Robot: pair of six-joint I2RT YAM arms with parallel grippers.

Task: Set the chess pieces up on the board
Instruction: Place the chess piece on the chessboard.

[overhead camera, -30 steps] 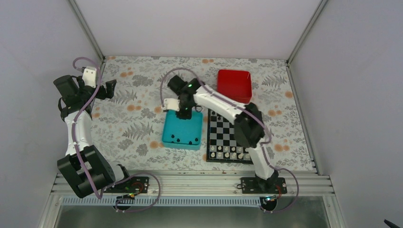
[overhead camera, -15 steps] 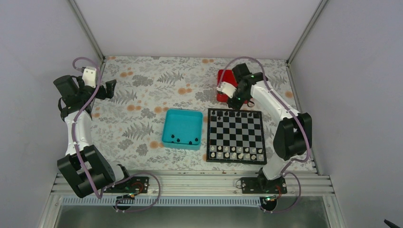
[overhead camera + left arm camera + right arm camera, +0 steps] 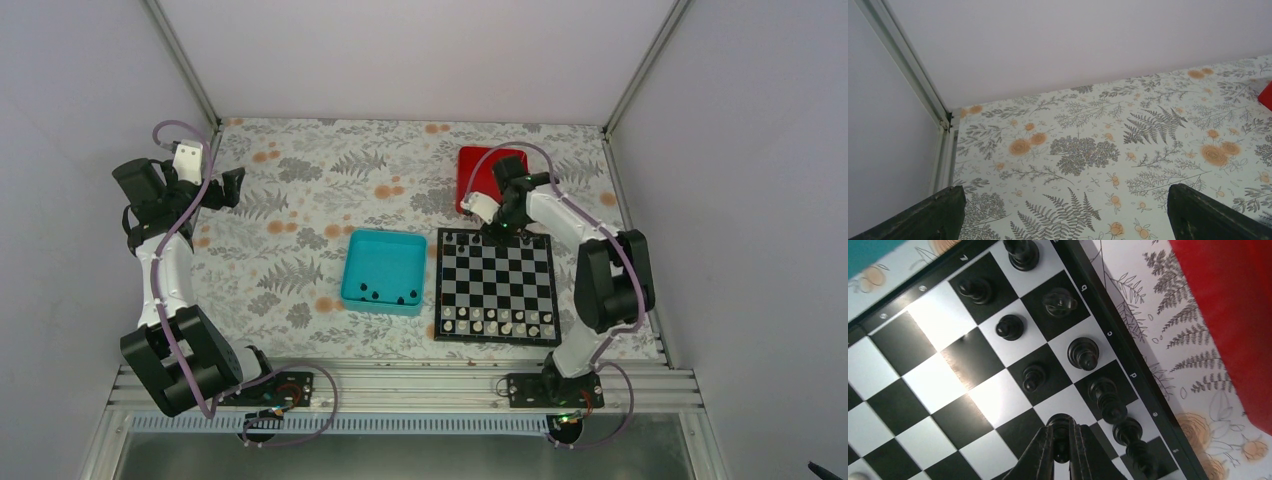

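- Black chess pieces (image 3: 1083,352) stand in the 12 o'clock rows of the board (image 3: 497,285); more lie in the teal tray (image 3: 386,234) at its 9 o'clock.
- Nearby: red tray (image 3: 478,170) at the board's 12 o'clock, just beside the right gripper (image 3: 497,232).
- Right wrist view alone shows the claw pinched tight on one black piece (image 3: 1060,426), neighbours crowding its 3 o'clock.
- Wide-spread left gripper (image 3: 1064,195) holds nothing, above floral cloth (image 3: 1083,150), well apart at 10 o'clock.
- Row at 6 o'clock: pale pieces (image 3: 495,322).
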